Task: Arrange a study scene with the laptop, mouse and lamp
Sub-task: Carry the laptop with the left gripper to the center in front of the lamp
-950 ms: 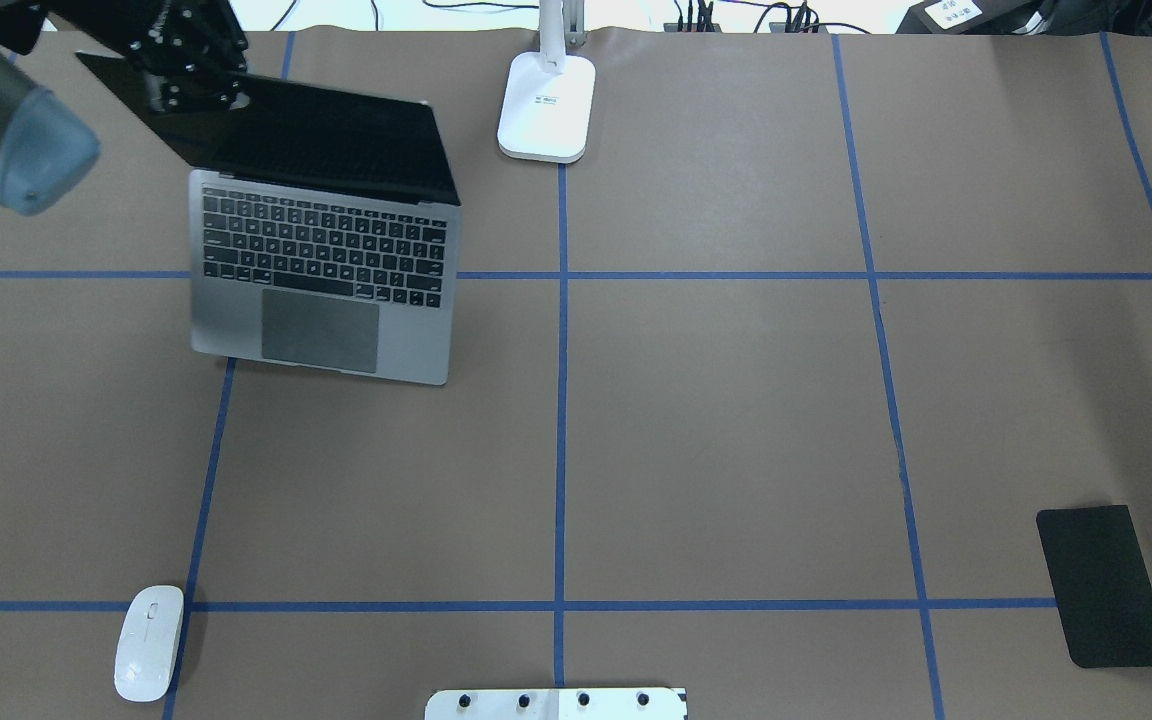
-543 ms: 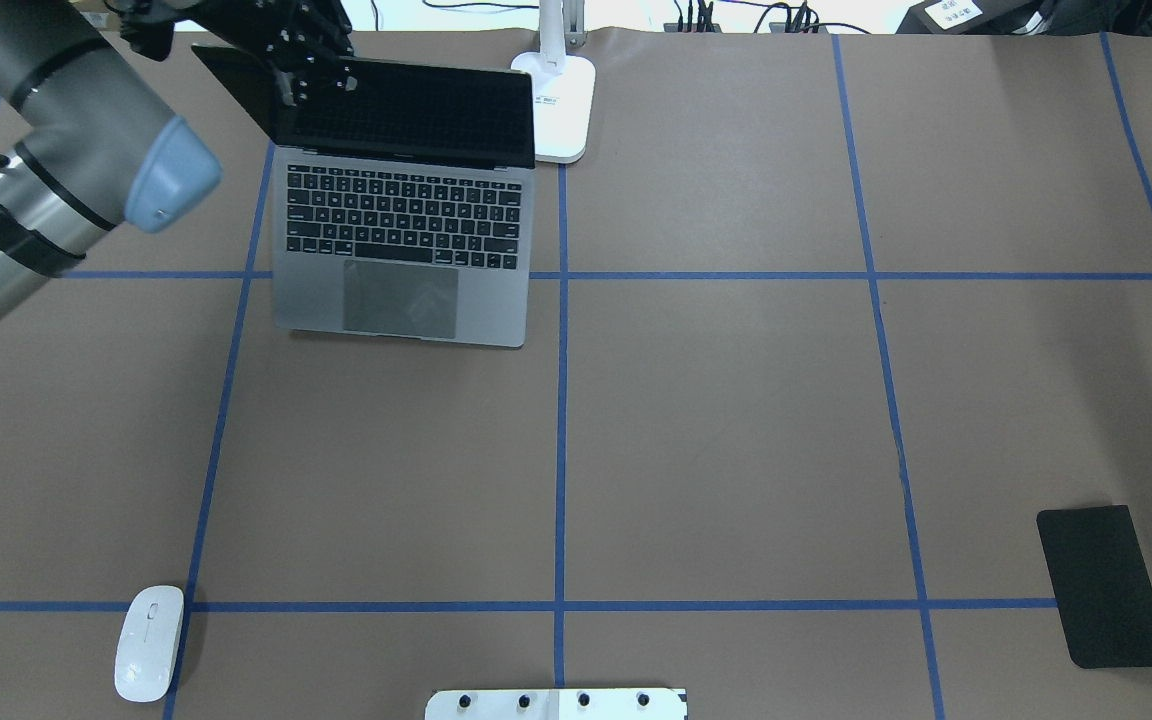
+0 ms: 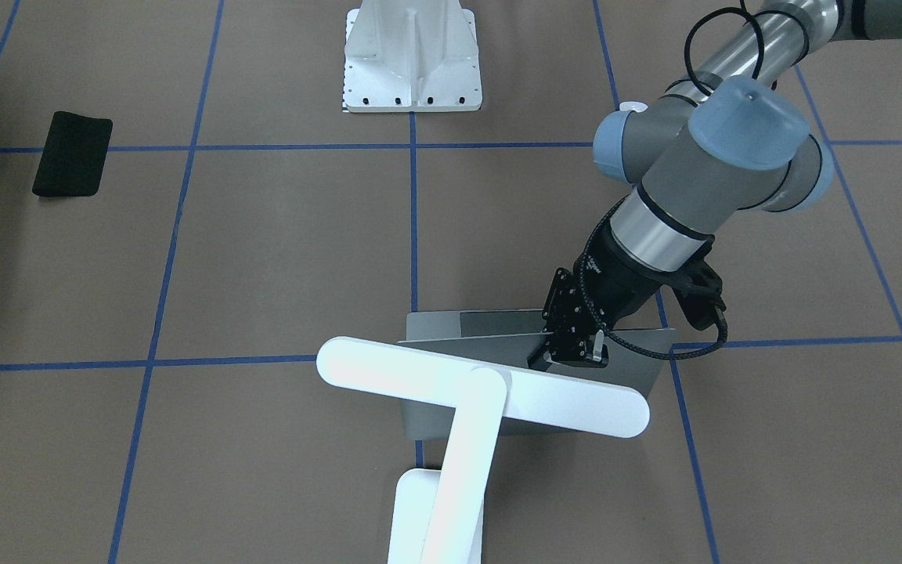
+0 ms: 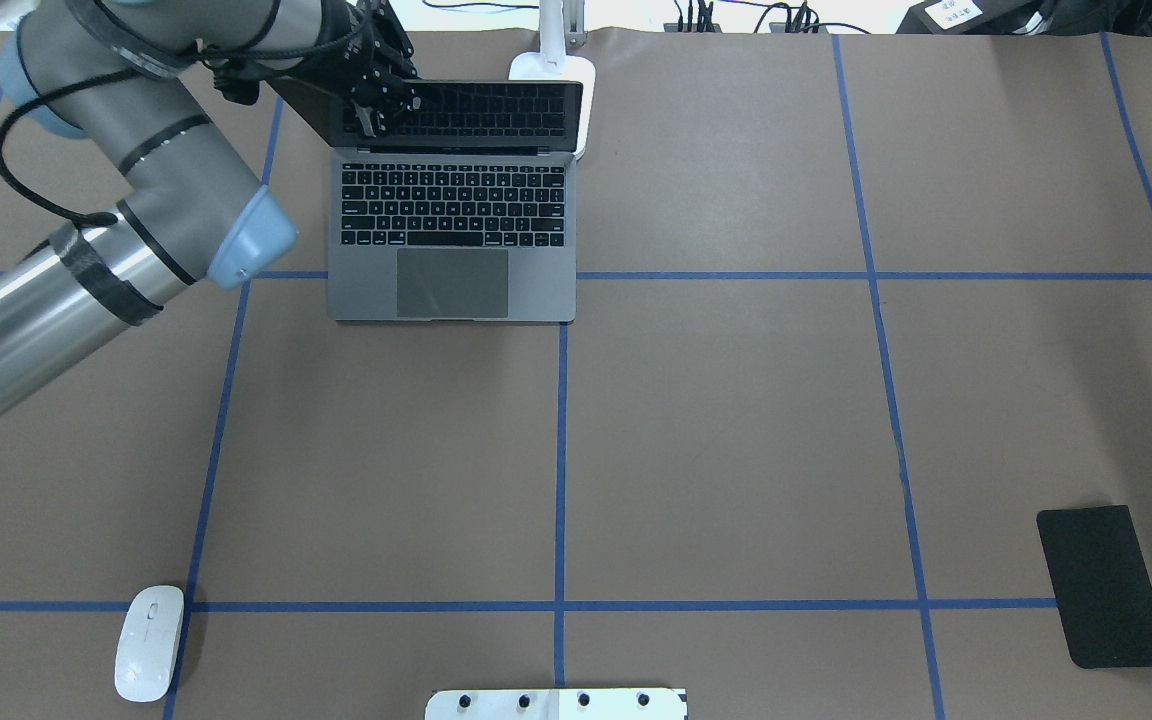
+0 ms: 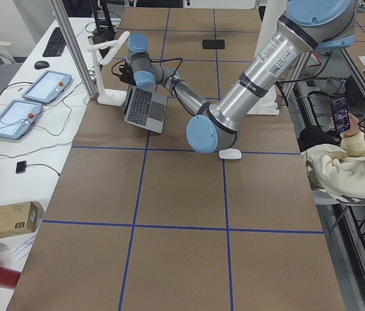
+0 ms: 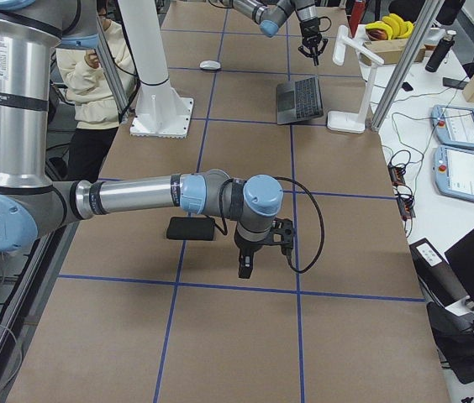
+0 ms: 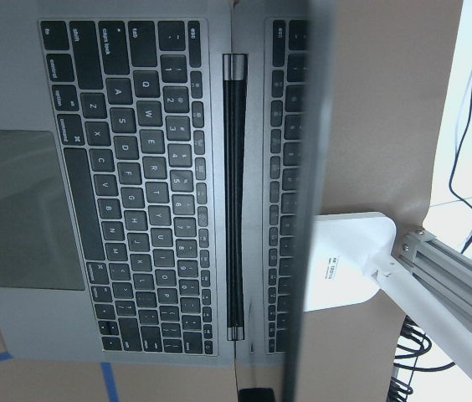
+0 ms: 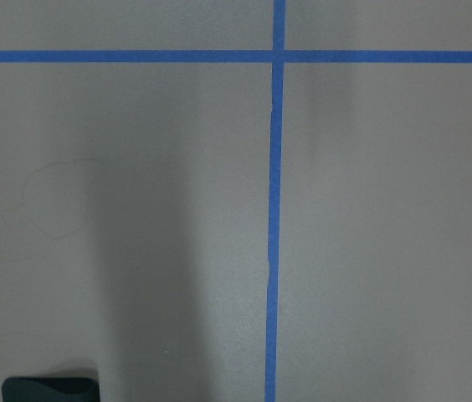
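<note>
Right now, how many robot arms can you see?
2. The left arm reaches the laptop beside the lamp; the right arm hovers low over the table near the black pad.

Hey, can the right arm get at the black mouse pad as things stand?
Probably yes. The right tool hangs over bare table right beside the mouse pad, with nothing between them; the laptop and the left tool are far off.
</note>
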Tool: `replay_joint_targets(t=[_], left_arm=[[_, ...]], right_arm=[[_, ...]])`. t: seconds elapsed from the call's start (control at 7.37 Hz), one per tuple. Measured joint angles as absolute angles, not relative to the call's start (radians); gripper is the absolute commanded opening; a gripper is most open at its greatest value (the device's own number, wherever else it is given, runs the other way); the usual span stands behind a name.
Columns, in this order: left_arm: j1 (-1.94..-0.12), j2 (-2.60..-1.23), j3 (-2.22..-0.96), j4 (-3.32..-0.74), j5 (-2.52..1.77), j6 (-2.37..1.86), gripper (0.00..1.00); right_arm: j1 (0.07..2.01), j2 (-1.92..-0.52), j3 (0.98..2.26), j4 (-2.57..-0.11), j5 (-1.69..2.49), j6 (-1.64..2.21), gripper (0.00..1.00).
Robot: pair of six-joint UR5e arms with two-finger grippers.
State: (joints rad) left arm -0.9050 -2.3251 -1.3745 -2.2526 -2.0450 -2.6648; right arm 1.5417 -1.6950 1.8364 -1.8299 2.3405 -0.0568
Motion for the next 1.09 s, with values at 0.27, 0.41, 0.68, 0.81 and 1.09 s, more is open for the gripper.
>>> replay_joint_targets(t=[0.27,0.41,0.68,0.81,1.09], left_arm=[[-0.875,-2.353,-1.294,-2.318,-1.970,-2.665,0.00],[-0.862,-2.364,-1.265,-2.340,-1.952,-2.660,0.00],[-0.842,-2.362,-1.252,-2.365,-1.943,-2.638,0.45],[-0.840,-2.351,-1.258,-2.375,-1.943,-2.605,0.86],[-0.842,-2.313,-1.294,-2.371,-1.949,-2.545,0.96]], right_arm=[[1.542,-1.699,1.834,-1.832,2.339,-0.057,1.00],[1.542,-1.699,1.831,-1.834,2.339,-0.057,1.00],[1.542,-1.695,1.814,-1.835,2.338,-0.058,1.00],[1.542,-1.693,1.810,-1.835,2.338,-0.058,1.00],[1.542,-1.692,1.809,-1.835,2.338,-0.057,1.00]])
